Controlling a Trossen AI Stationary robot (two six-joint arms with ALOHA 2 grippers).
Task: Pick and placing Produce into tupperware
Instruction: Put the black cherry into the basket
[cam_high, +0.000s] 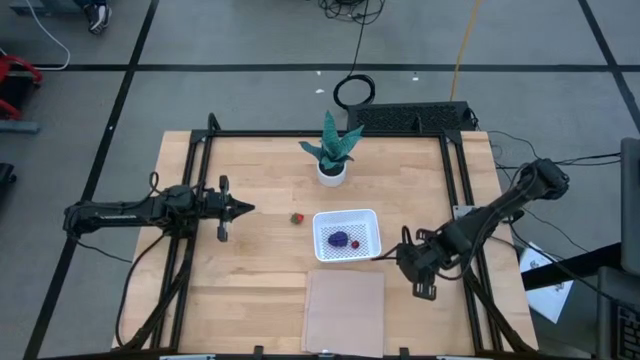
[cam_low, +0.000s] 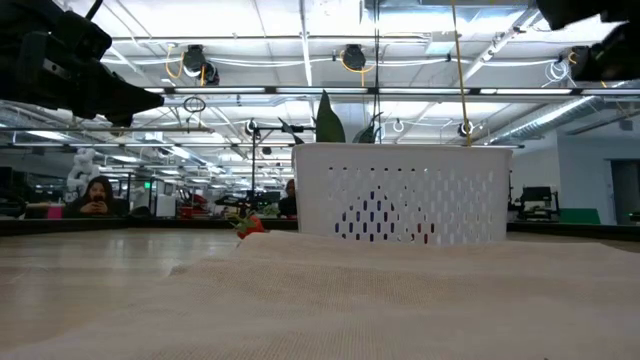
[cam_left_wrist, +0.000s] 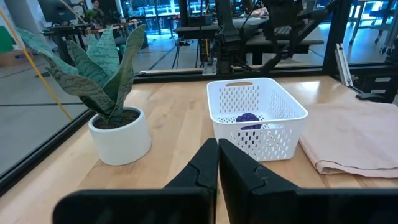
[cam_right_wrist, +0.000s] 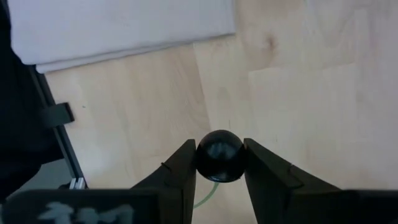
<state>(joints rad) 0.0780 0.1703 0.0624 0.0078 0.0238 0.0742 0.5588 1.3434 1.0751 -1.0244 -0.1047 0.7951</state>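
Right claw (cam_right_wrist: 221, 163) pinches the small blackish fruit (cam_right_wrist: 219, 155) at the tupperware's (cam_high: 347, 235) four o'clock; that round piece could squirt out in transit. Left claw (cam_high: 243, 208), shut and empty, waits at nine o'clock; the strawberry (cam_high: 297, 218) lies between.

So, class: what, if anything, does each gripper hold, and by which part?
The right gripper pinches the small blackish fruit across its round sides, a green stem hanging below. The left gripper is shut on nothing.
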